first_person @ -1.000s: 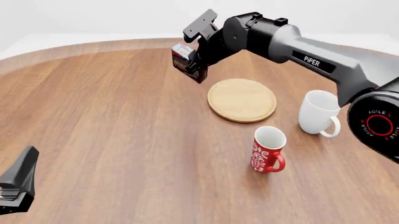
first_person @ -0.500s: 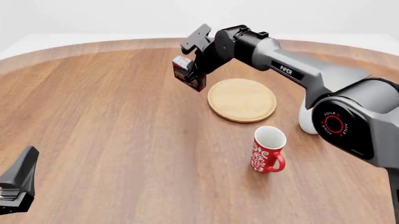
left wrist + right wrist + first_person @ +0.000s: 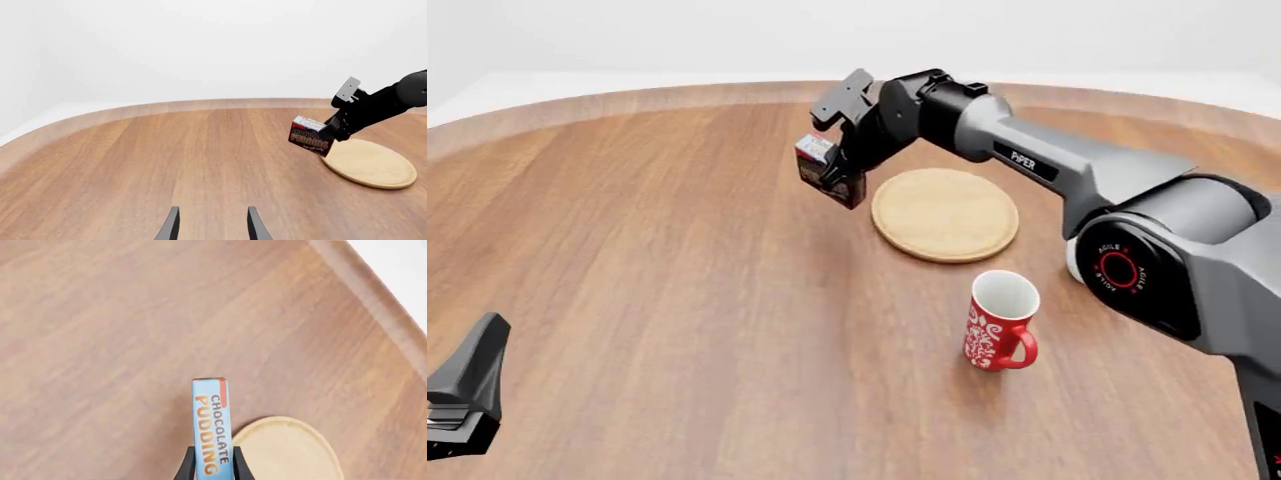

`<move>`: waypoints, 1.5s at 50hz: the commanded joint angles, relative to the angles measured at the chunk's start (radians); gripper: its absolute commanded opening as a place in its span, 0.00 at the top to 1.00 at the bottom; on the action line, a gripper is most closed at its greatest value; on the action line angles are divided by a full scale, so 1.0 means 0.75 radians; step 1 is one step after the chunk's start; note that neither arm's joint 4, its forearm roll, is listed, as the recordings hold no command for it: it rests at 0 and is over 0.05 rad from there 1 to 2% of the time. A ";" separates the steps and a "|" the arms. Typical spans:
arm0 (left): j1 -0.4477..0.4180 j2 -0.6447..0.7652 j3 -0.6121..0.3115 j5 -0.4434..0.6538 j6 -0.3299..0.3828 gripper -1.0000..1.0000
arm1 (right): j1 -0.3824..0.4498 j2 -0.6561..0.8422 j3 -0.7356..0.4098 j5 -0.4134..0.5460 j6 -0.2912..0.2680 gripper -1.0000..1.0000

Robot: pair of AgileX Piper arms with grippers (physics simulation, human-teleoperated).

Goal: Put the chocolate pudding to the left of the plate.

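The chocolate pudding is a small dark-brown carton with a light blue band, held tilted in the air just left of the plate, a flat light-wood disc. My right gripper is shut on it. From the right wrist, the chocolate pudding stands edge-on between the fingers, with the plate beside it below. The left wrist view shows the chocolate pudding hanging at the plate's upper-left edge. My left gripper is open and holds nothing, low at the front left.
A red patterned mug stands in front of the plate. A white mug's edge peeks out behind the right arm's base. The table's straight edge runs along the back.
The right arm has stretched farther out and its wrist has sunk a little, bringing the pudding slightly lower beside the plate. The white mug is now mostly hidden. The left arm is still.
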 commanded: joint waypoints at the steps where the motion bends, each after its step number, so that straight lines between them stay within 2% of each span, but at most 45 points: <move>1: 0.000 0.000 0.000 0.000 0.000 0.00 | 0.006 0.011 0.009 -0.002 0.026 1.00; 57: 0.000 0.000 0.000 0.000 0.000 0.00 | 0.040 0.092 -0.047 0.059 0.027 1.00; 75: 0.000 0.000 0.000 0.000 0.000 0.00 | 0.027 0.121 -0.091 0.093 0.006 1.00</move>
